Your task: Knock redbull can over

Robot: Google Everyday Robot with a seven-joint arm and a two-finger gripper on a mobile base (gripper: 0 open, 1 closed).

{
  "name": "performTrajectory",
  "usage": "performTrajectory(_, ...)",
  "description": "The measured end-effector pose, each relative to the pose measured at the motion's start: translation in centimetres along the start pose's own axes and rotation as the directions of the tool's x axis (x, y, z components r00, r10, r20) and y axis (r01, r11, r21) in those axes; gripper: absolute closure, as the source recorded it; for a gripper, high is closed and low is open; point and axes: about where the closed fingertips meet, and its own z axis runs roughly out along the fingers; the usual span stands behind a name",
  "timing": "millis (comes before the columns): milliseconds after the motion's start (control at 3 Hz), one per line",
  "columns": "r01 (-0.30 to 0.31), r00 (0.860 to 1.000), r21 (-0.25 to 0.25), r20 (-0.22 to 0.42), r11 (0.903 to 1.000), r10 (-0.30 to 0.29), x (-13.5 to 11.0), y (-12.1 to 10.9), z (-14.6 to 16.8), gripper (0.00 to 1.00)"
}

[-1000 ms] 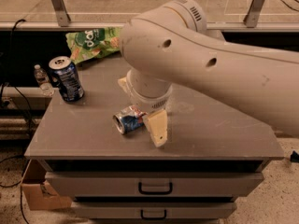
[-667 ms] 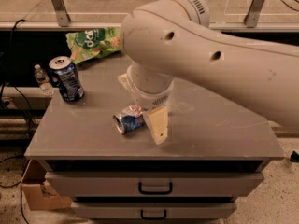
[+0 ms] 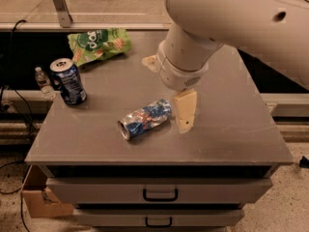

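**Operator:** Where do I stand?

**Spotter:** Your claw (image 3: 185, 111) hangs low over the table (image 3: 231, 129), above the drawers (image 3: 159, 193). The redbull can (image 3: 145, 119) lies flat on its side just beside the claw. I can't say whether the two touch. The claw is released, and it isn't grasping the can.

**Operator:** So the knock is made?

**Spotter:** I'd judge so, since the can is down. What's left for you is to get clear cleanly. Lift the claw straight up and away from the can. Don't sweep sideways toward it, because a can on its side rolls easily and the front edge of the table isn't far from it. Go slowly until the claw is well above it.

**Operator:** How does the can look?

**Spotter:** It's slim and silver with blue and red markings, and its wall looks a little dented. One end points at the claw. The other end faces out toward the near corner, away from the claw.

**Operator:** Anything else in reach?

**Spotter:** Farther out on the can's side of the claw, a wider blue can (image 3: 68, 81) stands upright, well apart from it. Leave that one alone. A small water bottle (image 3: 43, 82) stands just past it, off the table. Farthest back, beyond the claw, lies a green snack bag (image 3: 99, 43).
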Motion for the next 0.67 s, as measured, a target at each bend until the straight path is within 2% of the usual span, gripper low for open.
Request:
performTrajectory(333,-0.09,0.995,-0.019,0.047,0.9957,0.091,4.0,1.4,0.2,0.0)
performTrajectory(667,-0.198,0.974,-0.03,0.101,0.9797,0.2,6.9,3.4,1.1,0.0)
